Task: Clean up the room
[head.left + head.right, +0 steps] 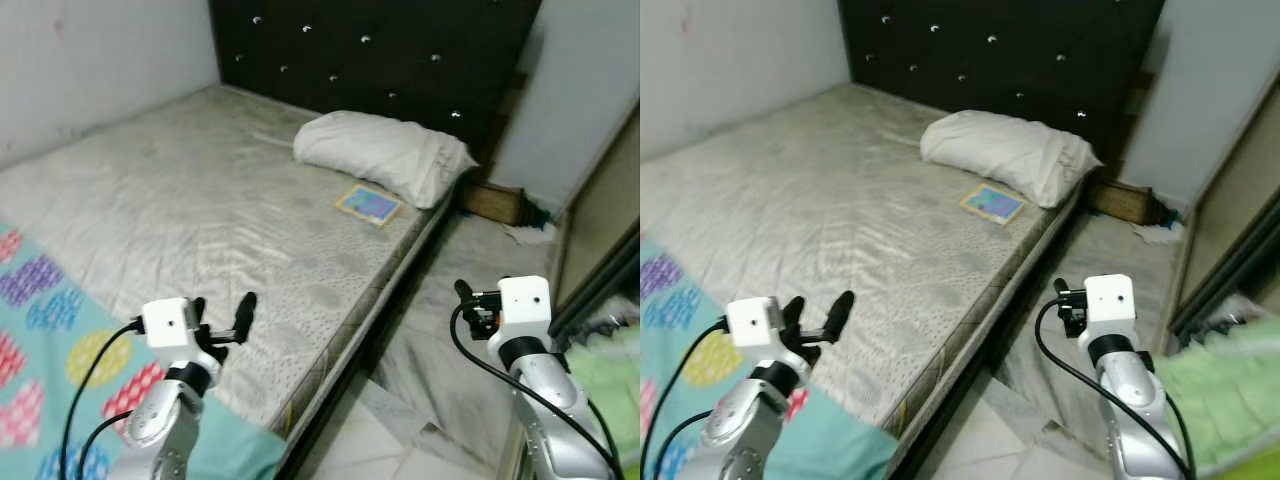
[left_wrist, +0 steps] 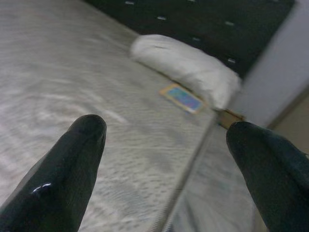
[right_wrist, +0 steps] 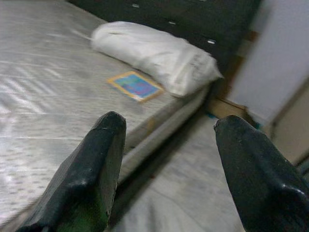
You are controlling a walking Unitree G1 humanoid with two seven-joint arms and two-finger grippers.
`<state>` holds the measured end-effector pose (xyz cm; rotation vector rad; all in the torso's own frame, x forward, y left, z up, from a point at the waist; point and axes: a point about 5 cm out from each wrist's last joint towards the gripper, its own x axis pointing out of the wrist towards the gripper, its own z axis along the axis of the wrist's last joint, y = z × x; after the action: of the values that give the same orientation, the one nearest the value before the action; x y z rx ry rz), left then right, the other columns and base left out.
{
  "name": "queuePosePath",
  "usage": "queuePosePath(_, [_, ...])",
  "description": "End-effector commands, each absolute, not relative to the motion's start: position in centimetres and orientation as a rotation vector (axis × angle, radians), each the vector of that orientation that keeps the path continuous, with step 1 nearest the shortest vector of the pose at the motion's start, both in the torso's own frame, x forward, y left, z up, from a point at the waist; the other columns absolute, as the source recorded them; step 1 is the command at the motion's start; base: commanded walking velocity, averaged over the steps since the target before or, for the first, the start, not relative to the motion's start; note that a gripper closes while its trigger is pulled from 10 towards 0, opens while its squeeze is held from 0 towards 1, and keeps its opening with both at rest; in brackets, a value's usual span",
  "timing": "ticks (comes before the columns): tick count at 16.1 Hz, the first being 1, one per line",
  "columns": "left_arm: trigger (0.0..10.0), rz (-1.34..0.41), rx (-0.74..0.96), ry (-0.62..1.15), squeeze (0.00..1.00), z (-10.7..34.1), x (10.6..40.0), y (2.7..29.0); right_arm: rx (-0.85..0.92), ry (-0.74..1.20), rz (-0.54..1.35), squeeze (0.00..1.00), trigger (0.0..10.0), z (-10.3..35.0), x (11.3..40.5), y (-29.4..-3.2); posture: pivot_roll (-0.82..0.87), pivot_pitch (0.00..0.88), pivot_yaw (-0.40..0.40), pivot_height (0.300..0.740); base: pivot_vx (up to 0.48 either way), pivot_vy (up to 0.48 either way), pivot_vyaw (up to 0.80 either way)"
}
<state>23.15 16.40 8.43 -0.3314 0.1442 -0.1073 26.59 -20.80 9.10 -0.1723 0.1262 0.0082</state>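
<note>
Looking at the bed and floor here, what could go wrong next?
The flat blue book with a yellow border lies near the bare grey mattress's edge; a nudge may knock it off.

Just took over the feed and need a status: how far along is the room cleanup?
Both hands, left and right, are open and hold nothing. The white pillow sits by the headboard. A small colourful flat book lies on the bare grey mattress, and a patterned teal blanket lies spread flat at the foot.
</note>
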Motion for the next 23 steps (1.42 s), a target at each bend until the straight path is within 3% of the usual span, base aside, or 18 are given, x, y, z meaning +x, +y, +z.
queuePosePath(1, [10.0,-0.056,-0.318,0.175,0.00,7.80,22.64,17.50,-0.170,0.105,0.041,0.00,10.0,9.54,26.97,-19.79,-0.11,0.000,-0.006,0.740,0.000,0.000,0.00])
queuePosePath(4, [10.0,-0.058,-0.321,0.179,0.00,7.76,22.76,17.46,-0.171,0.104,0.040,0.00,10.0,9.62,27.17,-19.86,-0.11,0.000,-0.007,0.740,0.000,0.000,0.00])
queuePosePath(12, [10.0,-0.091,-0.340,0.161,0.00,8.02,22.81,17.11,-0.173,0.103,0.038,0.00,10.0,9.64,27.27,-19.84,-0.11,0.000,-0.004,0.740,0.000,0.000,-0.80])
queuePosePath(17, [10.0,-0.089,-0.340,0.159,0.00,8.04,22.80,17.15,-0.175,0.101,0.040,0.00,10.0,9.65,27.26,-19.86,-0.11,0.000,-0.004,0.740,0.250,0.000,-0.76])
queuePosePath(23, [10.0,-0.074,-0.338,0.170,0.00,7.86,22.83,17.22,-0.181,0.100,0.046,0.00,10.0,9.61,27.28,-19.82,-0.11,0.000,-0.004,0.740,0.217,0.000,-0.07])
